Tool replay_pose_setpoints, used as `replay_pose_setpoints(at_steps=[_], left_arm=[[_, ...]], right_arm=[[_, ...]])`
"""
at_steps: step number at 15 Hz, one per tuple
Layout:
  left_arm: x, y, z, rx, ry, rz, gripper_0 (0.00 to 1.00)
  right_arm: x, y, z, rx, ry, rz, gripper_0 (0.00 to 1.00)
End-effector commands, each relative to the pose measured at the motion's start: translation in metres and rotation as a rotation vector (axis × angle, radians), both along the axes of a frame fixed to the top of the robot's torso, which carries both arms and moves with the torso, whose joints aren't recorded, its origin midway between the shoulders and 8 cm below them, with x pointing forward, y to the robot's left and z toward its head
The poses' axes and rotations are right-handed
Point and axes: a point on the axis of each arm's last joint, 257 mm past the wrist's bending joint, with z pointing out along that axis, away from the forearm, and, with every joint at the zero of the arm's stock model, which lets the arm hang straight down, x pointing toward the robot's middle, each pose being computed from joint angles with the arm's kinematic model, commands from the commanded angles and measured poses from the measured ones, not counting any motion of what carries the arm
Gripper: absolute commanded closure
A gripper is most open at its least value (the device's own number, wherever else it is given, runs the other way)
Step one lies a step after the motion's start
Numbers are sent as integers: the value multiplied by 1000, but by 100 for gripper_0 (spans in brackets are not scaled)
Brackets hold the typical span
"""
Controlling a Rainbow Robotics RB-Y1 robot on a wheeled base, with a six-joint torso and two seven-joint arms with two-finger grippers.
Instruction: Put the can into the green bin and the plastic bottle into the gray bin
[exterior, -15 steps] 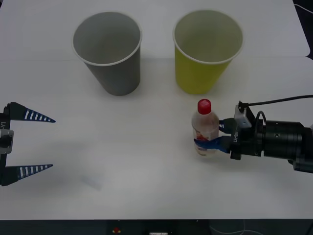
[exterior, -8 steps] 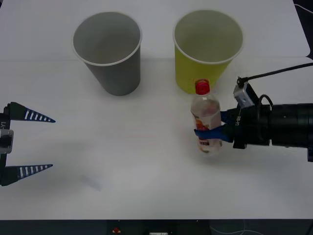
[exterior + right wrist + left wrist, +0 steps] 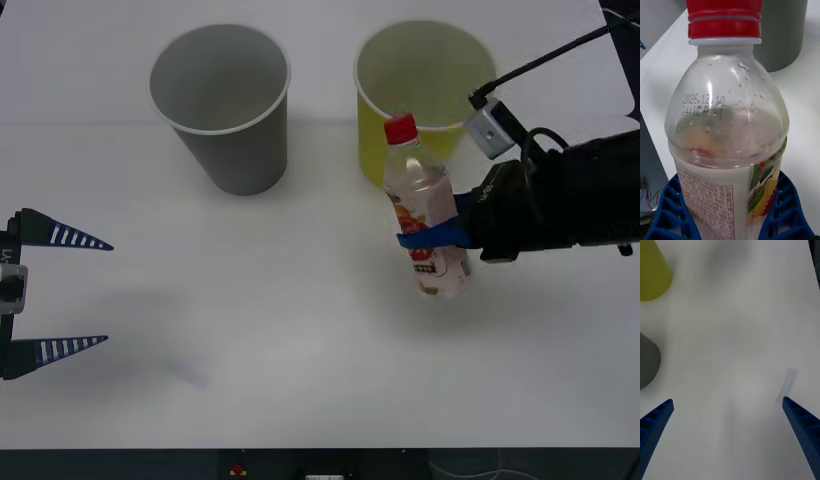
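Note:
The plastic bottle [image 3: 428, 192], clear with a red cap and a red-and-white label, hangs off the table, slightly tilted, just in front of the green bin [image 3: 372, 145]. My right gripper [image 3: 426, 238] is shut on the bottle's middle, coming in from the right. In the right wrist view the bottle [image 3: 726, 123] stands between the blue fingers [image 3: 786, 213], with the gray bin [image 3: 784, 33] behind it. The gray bin [image 3: 235, 150] stands upright to the left of the green one. My left gripper [image 3: 108, 292] is open at the left edge, holding nothing. The can is out of view.
The white table [image 3: 300, 360] stretches bare between the two arms. A black cable [image 3: 545, 60] rises from the right wrist. In the left wrist view the green bin [image 3: 651, 273] and gray bin [image 3: 646, 360] sit at one edge, far from the open left gripper [image 3: 727, 401].
My right gripper has lifted the bottle off the table and carried it up toward the green bin. The bottle now tilts a little. The left arm has not moved.

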Motion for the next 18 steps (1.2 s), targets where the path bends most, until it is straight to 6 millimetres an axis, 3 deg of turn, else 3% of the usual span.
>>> replay_pose_setpoints(at_steps=[1, 7, 12, 18], left_arm=[[0, 0, 0, 0, 0, 0, 0], [0, 0, 0, 0, 0, 0, 0], [0, 0, 0, 0, 0, 0, 0], [0, 0, 0, 0, 0, 0, 0]], right_arm=[[5, -2, 26, -77, -24, 44, 100], [35, 30, 90, -103, -81, 111, 100], [78, 85, 128, -129, -143, 115, 100], [127, 168, 160, -121, -176, 56, 100]])
